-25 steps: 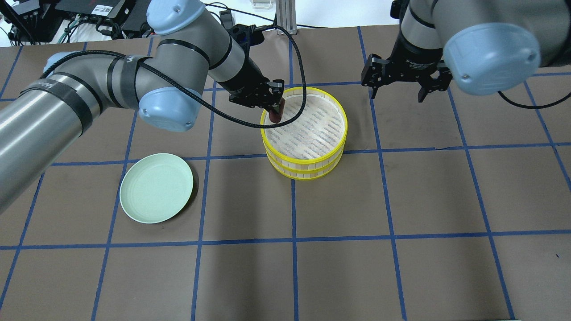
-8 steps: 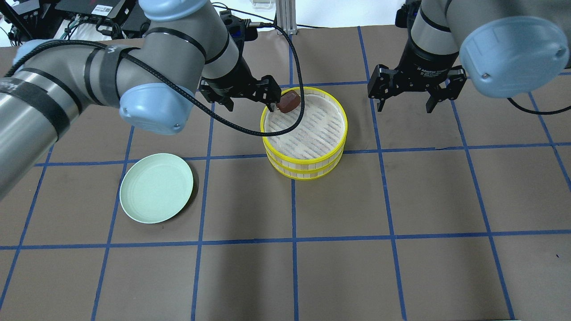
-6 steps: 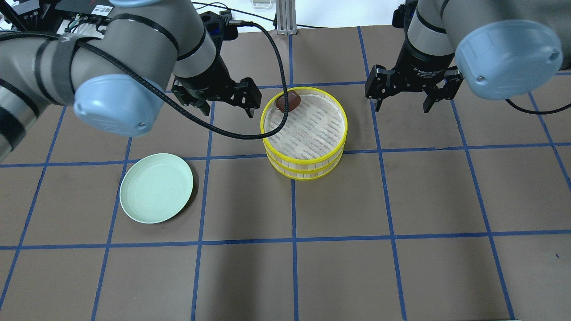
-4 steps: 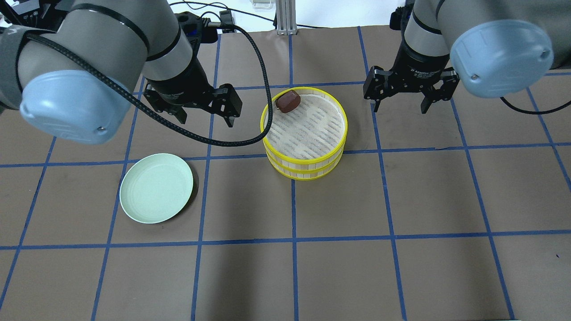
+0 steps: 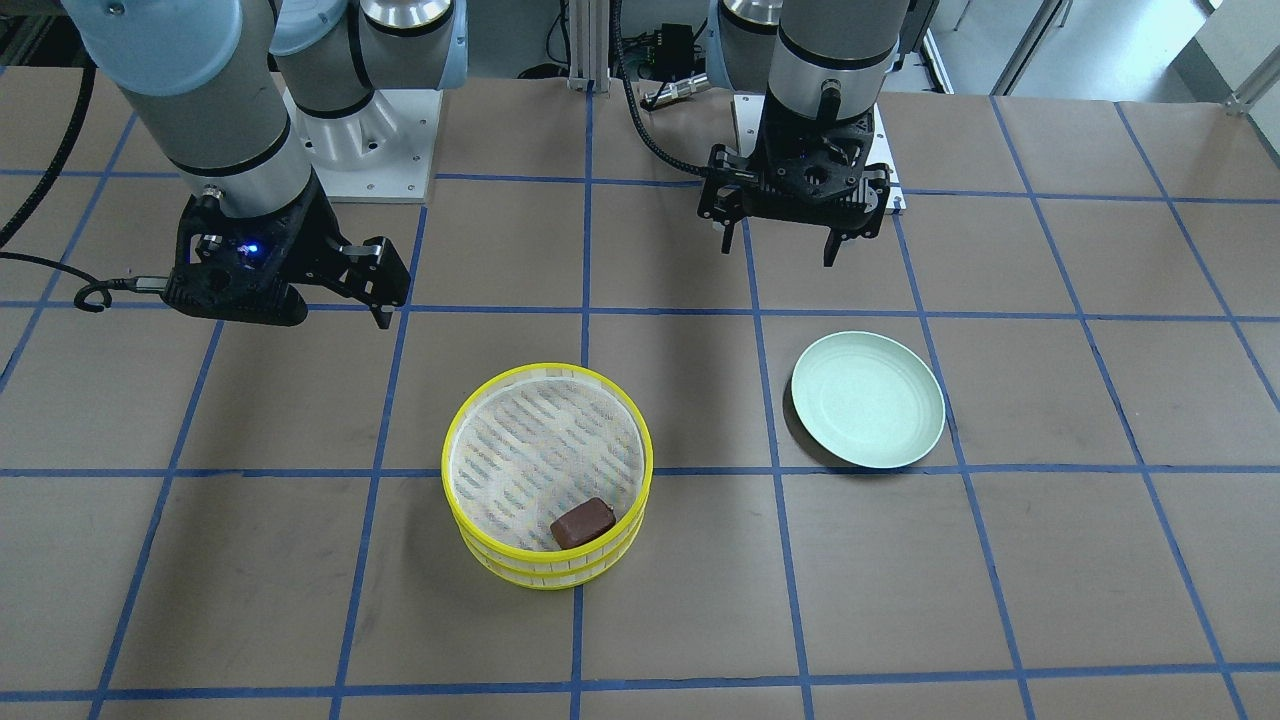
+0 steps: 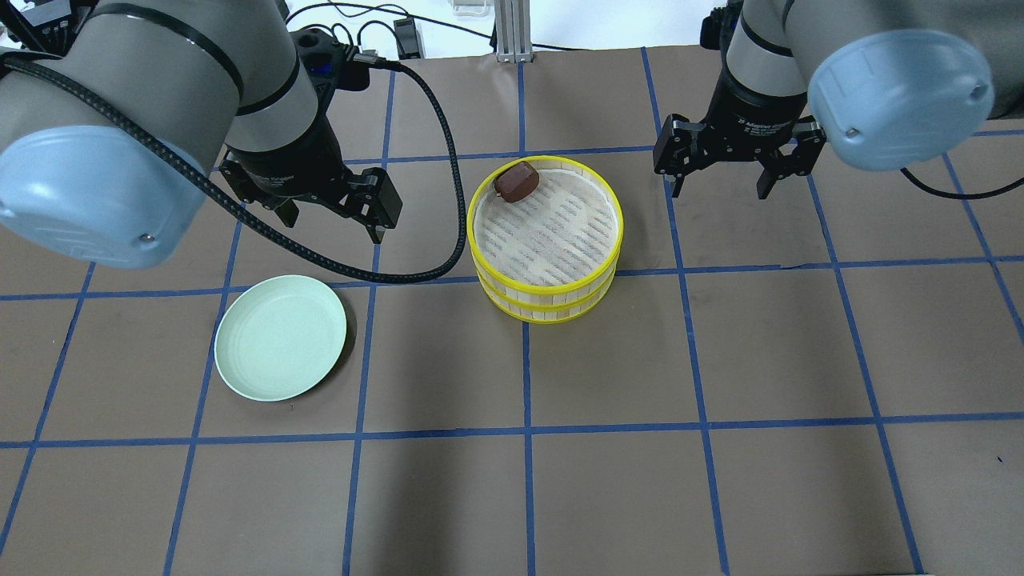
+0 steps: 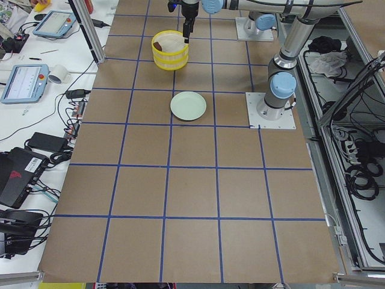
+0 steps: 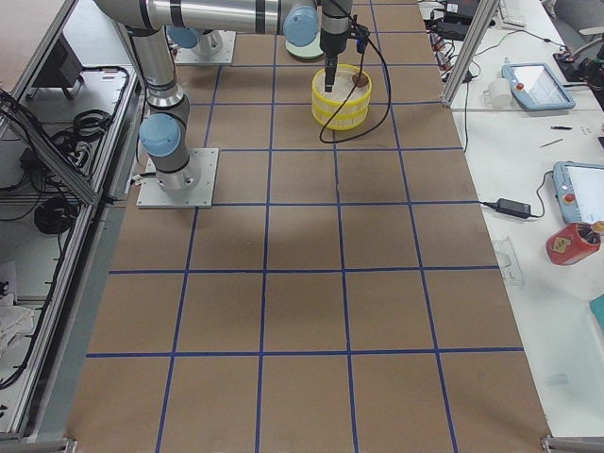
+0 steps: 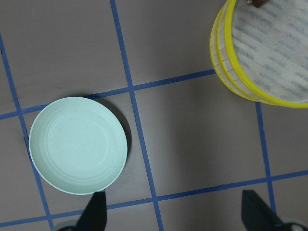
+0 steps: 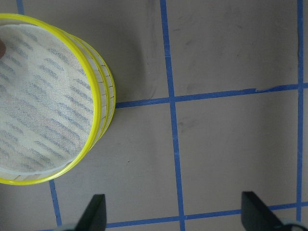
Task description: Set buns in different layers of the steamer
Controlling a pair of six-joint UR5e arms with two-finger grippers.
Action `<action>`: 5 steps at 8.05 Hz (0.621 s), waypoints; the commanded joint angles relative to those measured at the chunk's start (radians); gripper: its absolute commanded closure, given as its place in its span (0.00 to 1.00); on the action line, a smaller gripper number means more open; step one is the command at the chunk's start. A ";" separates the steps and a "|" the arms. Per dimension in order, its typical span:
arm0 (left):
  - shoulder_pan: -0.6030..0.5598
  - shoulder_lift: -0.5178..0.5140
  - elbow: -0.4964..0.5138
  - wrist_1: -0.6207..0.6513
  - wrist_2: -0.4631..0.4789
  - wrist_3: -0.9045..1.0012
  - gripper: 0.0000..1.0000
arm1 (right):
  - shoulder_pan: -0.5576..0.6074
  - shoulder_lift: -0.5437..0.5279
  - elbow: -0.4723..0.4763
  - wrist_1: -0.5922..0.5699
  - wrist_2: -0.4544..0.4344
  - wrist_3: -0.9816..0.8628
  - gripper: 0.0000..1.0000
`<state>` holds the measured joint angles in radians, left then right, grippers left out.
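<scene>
The yellow-rimmed two-tier steamer [image 6: 548, 301] stands stacked at the table's middle, also in the front view [image 5: 545, 573]. The dark brown bun [image 6: 516, 182] lies in its top layer against the far-left rim, the near-right rim in the front view [image 5: 582, 523]. The cream-white bun is not in view. My left gripper [image 6: 332, 226] is open and empty, hanging left of the steamer, above the table. My right gripper [image 6: 718, 190] is open and empty, right of the steamer. Both wrist views show wide-open fingers: the left one [image 9: 175, 217] and the right one [image 10: 175, 217].
An empty pale green plate [image 6: 280, 338] sits front-left of the steamer, below my left gripper in its wrist view [image 9: 77, 144]. The left arm's black cable [image 6: 450, 240] loops close to the steamer's left side. Brown table cover with blue tape grid.
My left gripper let go of the brown bun in the top layer, opened, and drew back left, away from the steamer. The right gripper has barely moved.
</scene>
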<state>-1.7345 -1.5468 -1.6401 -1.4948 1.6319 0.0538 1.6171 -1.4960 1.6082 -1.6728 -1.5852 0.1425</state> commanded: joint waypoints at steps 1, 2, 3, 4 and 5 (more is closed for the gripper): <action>0.006 0.011 0.000 -0.005 0.008 0.064 0.00 | -0.002 -0.013 -0.010 0.007 -0.001 -0.001 0.00; 0.010 0.014 0.003 -0.043 0.008 0.064 0.00 | -0.002 -0.030 -0.014 0.007 0.001 -0.001 0.00; 0.021 0.023 0.002 -0.054 0.006 0.051 0.00 | -0.002 -0.035 -0.028 0.007 -0.004 -0.004 0.00; 0.026 0.024 0.000 -0.056 0.006 0.037 0.00 | -0.002 -0.035 -0.045 0.018 -0.012 -0.015 0.00; 0.024 0.024 -0.001 -0.059 0.000 -0.003 0.00 | -0.002 -0.033 -0.050 0.021 -0.001 -0.015 0.00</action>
<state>-1.7143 -1.5256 -1.6389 -1.5441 1.6381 0.0982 1.6153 -1.5280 1.5755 -1.6608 -1.5915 0.1336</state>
